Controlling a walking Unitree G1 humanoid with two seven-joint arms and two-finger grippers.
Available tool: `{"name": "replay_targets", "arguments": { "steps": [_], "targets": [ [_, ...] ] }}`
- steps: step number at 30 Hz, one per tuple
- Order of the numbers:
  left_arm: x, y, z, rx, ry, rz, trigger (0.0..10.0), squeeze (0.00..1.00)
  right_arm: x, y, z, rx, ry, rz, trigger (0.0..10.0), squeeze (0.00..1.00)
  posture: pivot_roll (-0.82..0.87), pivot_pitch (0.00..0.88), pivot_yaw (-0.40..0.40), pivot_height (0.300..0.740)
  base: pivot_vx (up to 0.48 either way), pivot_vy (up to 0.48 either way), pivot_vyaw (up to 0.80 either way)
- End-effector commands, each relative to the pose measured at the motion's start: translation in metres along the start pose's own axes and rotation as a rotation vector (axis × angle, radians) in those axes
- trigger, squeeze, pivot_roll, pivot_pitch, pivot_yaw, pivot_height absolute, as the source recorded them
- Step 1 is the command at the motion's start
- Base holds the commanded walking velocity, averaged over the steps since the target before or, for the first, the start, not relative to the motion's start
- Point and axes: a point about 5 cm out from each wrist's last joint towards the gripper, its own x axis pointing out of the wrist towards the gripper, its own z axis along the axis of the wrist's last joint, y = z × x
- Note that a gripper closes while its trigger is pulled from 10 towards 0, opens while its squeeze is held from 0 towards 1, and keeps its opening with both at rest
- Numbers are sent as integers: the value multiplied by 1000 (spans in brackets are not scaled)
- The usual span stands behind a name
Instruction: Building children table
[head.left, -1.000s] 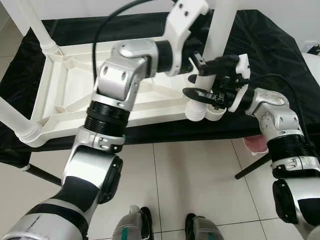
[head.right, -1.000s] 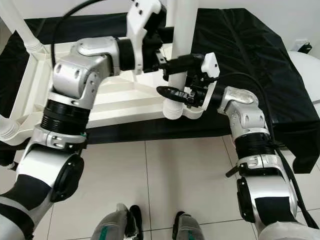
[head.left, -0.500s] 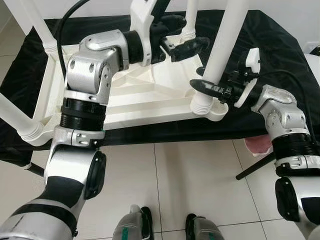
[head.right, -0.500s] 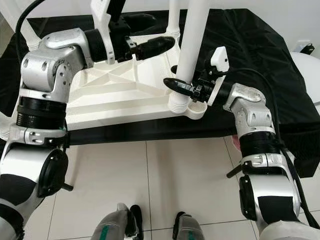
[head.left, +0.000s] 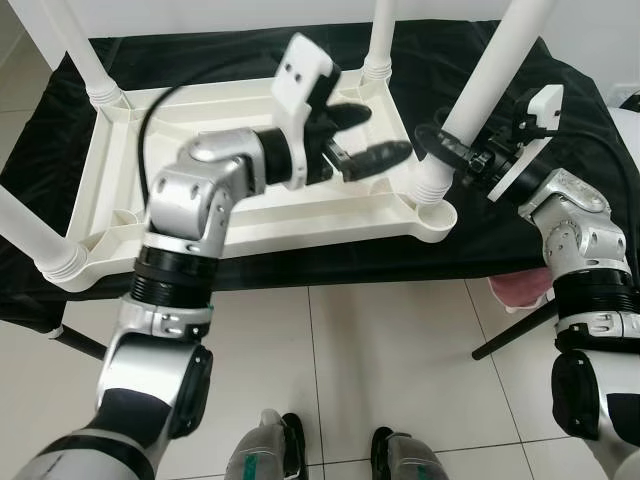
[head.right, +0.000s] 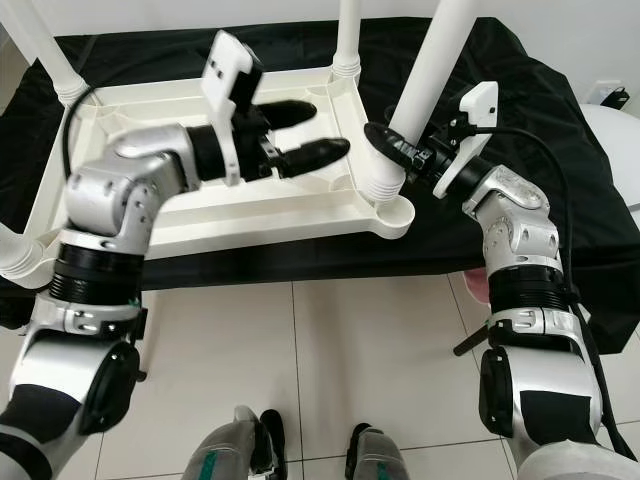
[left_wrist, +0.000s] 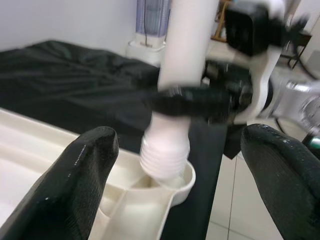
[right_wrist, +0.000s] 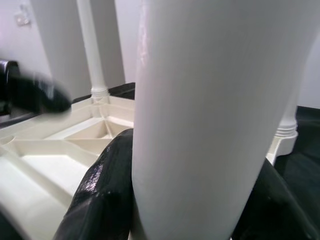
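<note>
Near right corner of the upturned table top (head.left: 120, 215): a white leg (head.left: 480, 95) is held over the corner socket, long axis tilted, leaning up and away to the right. The right gripper (head.left: 455, 160) is pinched around the leg just above the socket, so the right arm is nearer. The left gripper (head.left: 365, 135) is held spread over the tray, just left of the leg, touching nothing.

A white plastic children's table top (head.left: 130, 180) lies upside down across the upper frame; its near-right leg (head.left: 478, 95) leans rightward over its corner socket (head.left: 432, 205).
</note>
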Motion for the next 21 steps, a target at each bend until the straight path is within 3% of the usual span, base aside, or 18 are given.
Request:
{"name": "replay_targets", "arguments": {
  "steps": [1, 5, 7, 17, 21],
  "targets": [
    [5, -2, -14, -6, 38, 44, 10000, 0, -3, 0, 0, 5, -33, -31, 10000, 0, -109, 156, 44, 740, 0, 0, 0],
    [9, -5, -27, -43, 63, 72, 10000, 0, -4, 2, -1, 9, -45, -63, 10000, 0, -111, 156, 39, 740, 0, 0, 0],
    [12, -4, -31, 28, 69, 129, 10000, 0, -4, 1, -2, 13, -47, -107, 10000, 0, -111, 154, 37, 740, 0, 0, 0],
    [17, -4, -56, 78, 153, 219, 10000, 0, -2, 2, -5, 62, -63, -210, 10000, 0, -115, 148, 29, 740, 0, 0, 0],
    [18, -3, -75, 122, 246, 236, 10000, 0, 0, 7, 0, 99, -103, -218, 10000, 0, -121, 142, 30, 740, 0, 0, 0]
  ]
}}
